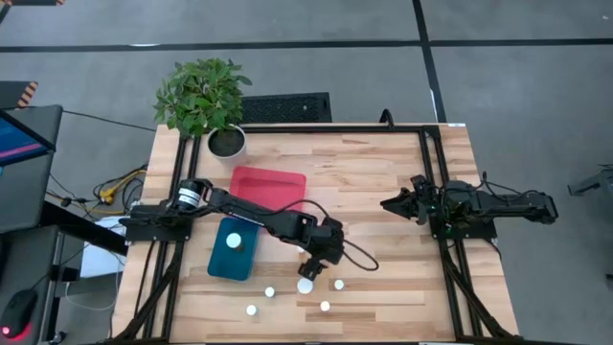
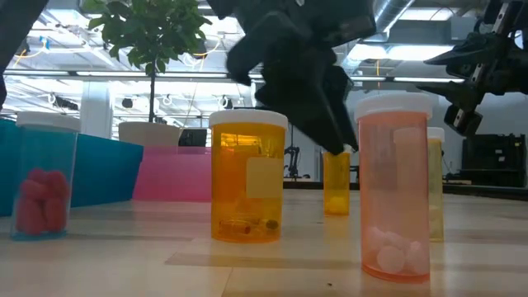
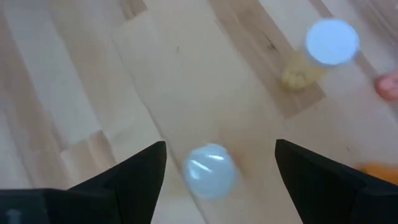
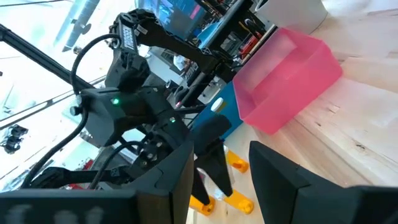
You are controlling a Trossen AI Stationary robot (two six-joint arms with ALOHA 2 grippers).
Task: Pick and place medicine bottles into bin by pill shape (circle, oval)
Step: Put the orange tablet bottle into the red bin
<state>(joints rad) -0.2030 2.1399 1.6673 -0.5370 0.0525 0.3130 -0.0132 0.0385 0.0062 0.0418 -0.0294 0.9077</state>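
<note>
High view: the left gripper (image 1: 311,271) is stretched out over the front middle of the counter (image 1: 383,172), hanging just above the largest white-capped bottle (image 1: 306,286) of a loose cluster. Four smaller caps lie around it, at (image 1: 270,291), (image 1: 252,310), (image 1: 326,306) and (image 1: 339,285). A teal tray (image 1: 218,266) with one bottle (image 1: 233,241) already in it sits to the left of the gripper, and a pink tray (image 1: 268,185) lies behind that. The right gripper (image 1: 397,203) waits well apart at the counter's right edge, so the left arm is plainly the nearer one. A potted plant (image 1: 203,96) stands at the back left corner.

Low view: the bottles stand upright, long axes vertical. An orange bottle (image 2: 247,176) and a pink-tinted bottle (image 2: 395,188) with round white pills at its bottom stand closest, a small orange one (image 2: 336,181) farther back, with the dark left arm coming down behind them.

Left wrist view: the left arm's jaws are spread wide and hold nothing. A white cap (image 3: 210,170) lies between the two dark fingers (image 3: 140,177), roughly centred and below them. Another capped bottle (image 3: 323,50) stands farther off. The coming move seems to turn on a straight descent to close around that centred cap.

Right wrist view: the right arm's jaws are parted and empty, facing the pink tray (image 4: 292,78) and the left arm.
</note>
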